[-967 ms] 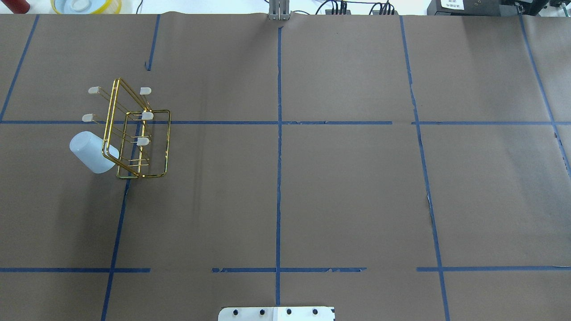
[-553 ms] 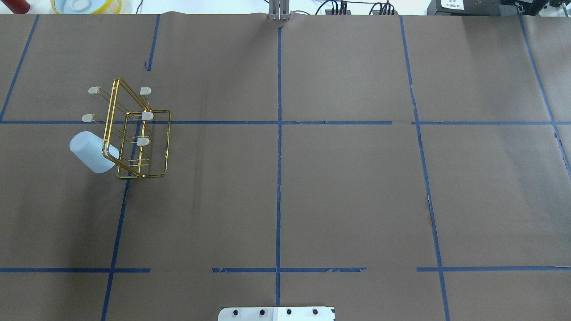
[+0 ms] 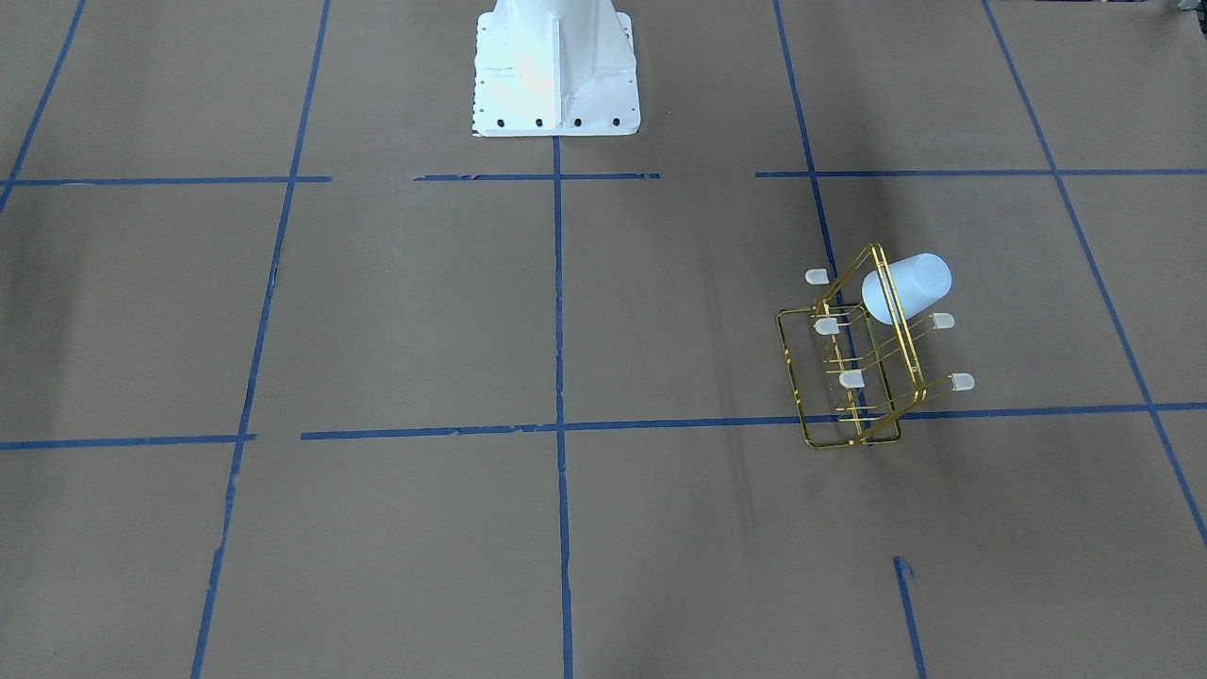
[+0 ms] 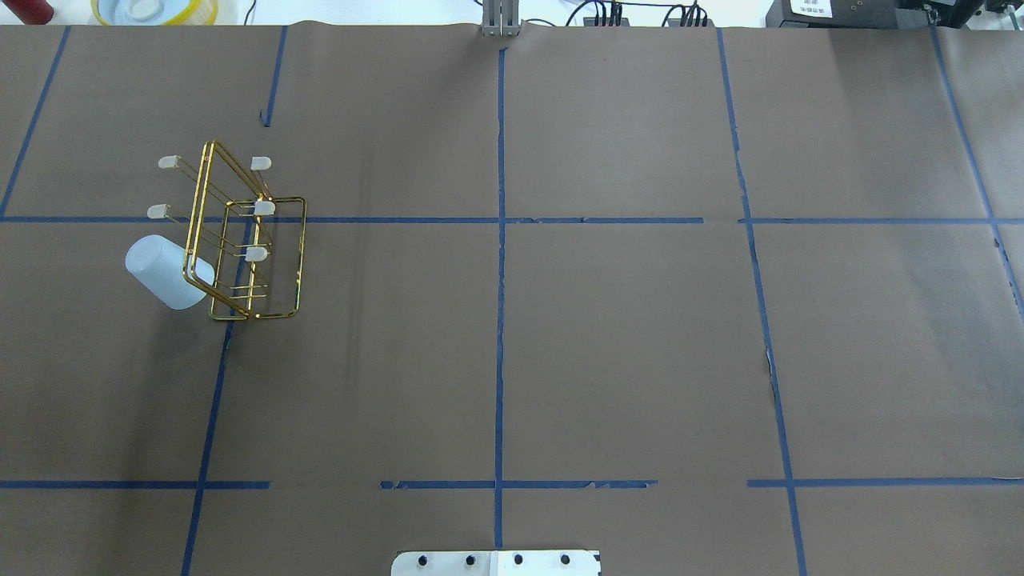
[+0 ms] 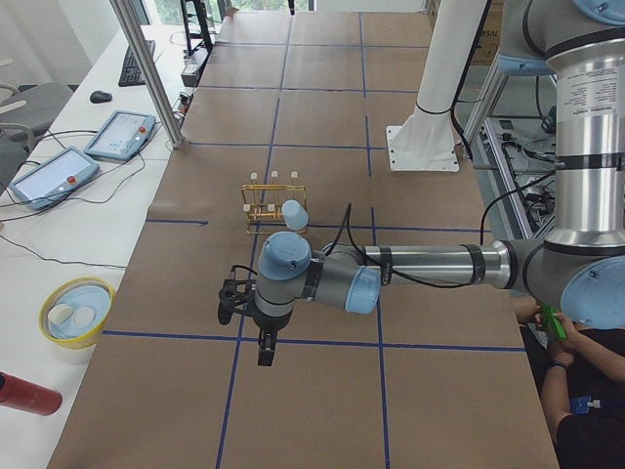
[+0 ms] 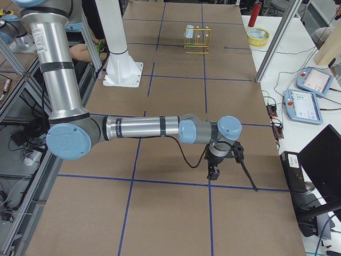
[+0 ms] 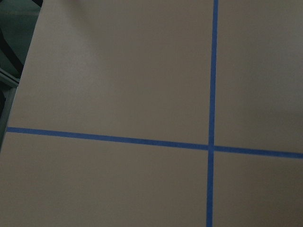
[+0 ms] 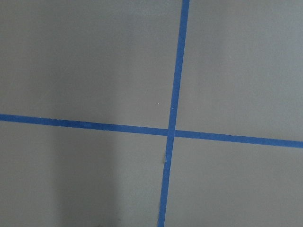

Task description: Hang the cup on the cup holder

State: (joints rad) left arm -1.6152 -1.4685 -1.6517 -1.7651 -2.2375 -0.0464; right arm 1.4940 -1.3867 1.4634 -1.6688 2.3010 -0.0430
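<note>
The cup [image 4: 164,272] is a pale blue-white tumbler. It hangs tilted over one near-left prong of the gold wire cup holder [image 4: 248,240], with its closed end pointing outward. Both also show in the front view, cup [image 3: 910,286] and holder [image 3: 849,377]. No gripper is near them. My left gripper [image 5: 249,327] hangs above the table's left end, nearer the camera than the holder [image 5: 266,203]. My right gripper [image 6: 208,166] hangs above the table's right end, far from the cup [image 6: 189,33]. I cannot tell whether either is open or shut. The wrist views show brown paper and blue tape, and the left one also the table's edge and dark metal framing beyond it.
The robot base [image 3: 554,66] stands at the table's middle near edge. A yellow bowl [image 4: 152,10] and a red cylinder [image 4: 28,10] sit beyond the far left edge. A metal post [image 4: 501,20] stands at the far edge. Tablets [image 5: 117,132] lie on the side bench.
</note>
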